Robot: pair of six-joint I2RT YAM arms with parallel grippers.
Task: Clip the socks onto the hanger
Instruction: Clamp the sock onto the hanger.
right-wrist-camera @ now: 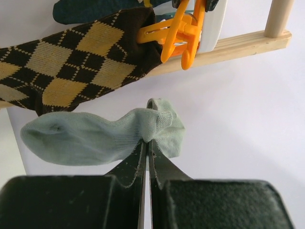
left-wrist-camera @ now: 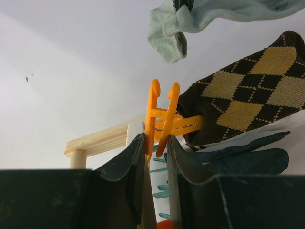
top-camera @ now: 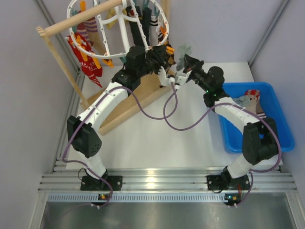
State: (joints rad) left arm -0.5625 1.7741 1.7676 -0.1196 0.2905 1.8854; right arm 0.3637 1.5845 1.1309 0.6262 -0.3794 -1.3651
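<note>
**Clipping step in hand, feed not yet made**

At upper left the hanger (top-camera: 125,33) hung at the wooden rack (top-camera: 62,62). The left gripper (left-wrist-camera: 156,143) pinched an orange clip (left-wrist-camera: 161,109), seemingly to spread it. The right gripper (right-wrist-camera: 147,143), clamped on a pale green sock (right-wrist-camera: 95,136) nearby, had next to feed the cuff in. The clipped argyle sock (right-wrist-camera: 71,62) crowded that spot.

Two grippers (left-wrist-camera: 156,150) (right-wrist-camera: 147,155); one white hanger (top-camera: 125,36); one wooden rack (top-camera: 81,20); one blue bin (top-camera: 240,86); one argyle sock (right-wrist-camera: 71,62)
</note>
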